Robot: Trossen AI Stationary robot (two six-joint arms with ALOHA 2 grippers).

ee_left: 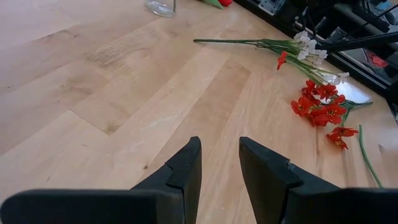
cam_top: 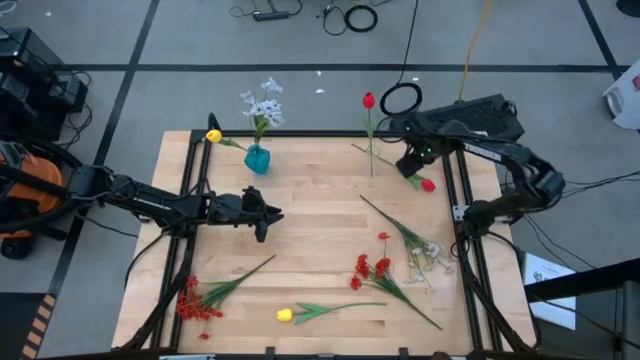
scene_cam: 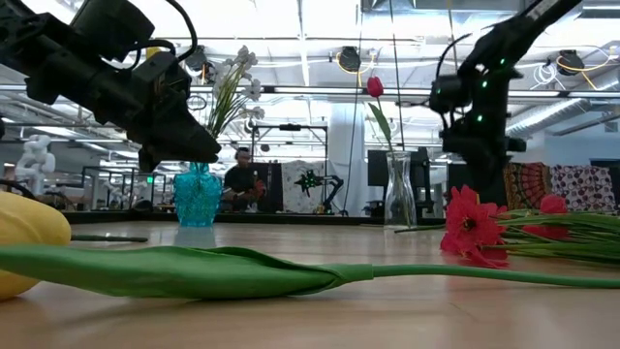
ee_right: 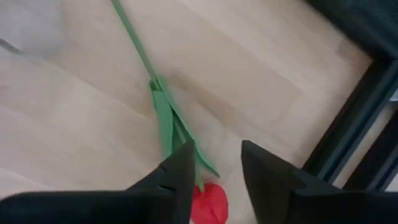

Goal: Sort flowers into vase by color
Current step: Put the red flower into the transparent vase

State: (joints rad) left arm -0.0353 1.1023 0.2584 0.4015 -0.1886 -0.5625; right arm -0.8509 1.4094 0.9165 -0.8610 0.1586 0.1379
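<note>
Here my right claw point(cam_top: 418, 172) hovered spread over a red tulip point(ee_right: 208, 203) lying on the desk point(cam_top: 310, 215) at the high view's right. My left claw point(cam_top: 268, 218) waited mid-desk, slightly parted, empty. Next, I judged, came pinching its stem.

Two vases: one teal point(cam_top: 257, 159), one clear point(cam_top: 372, 160). Two red tulips point(cam_top: 368, 101), two yellow tulips point(cam_top: 284, 315), two red sprays point(cam_top: 196, 298), two white sprays point(cam_top: 263, 103).

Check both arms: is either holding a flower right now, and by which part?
Neither. The left gripper hangs open over bare wood. The right gripper is open above a red tulip lying on the table.
</note>
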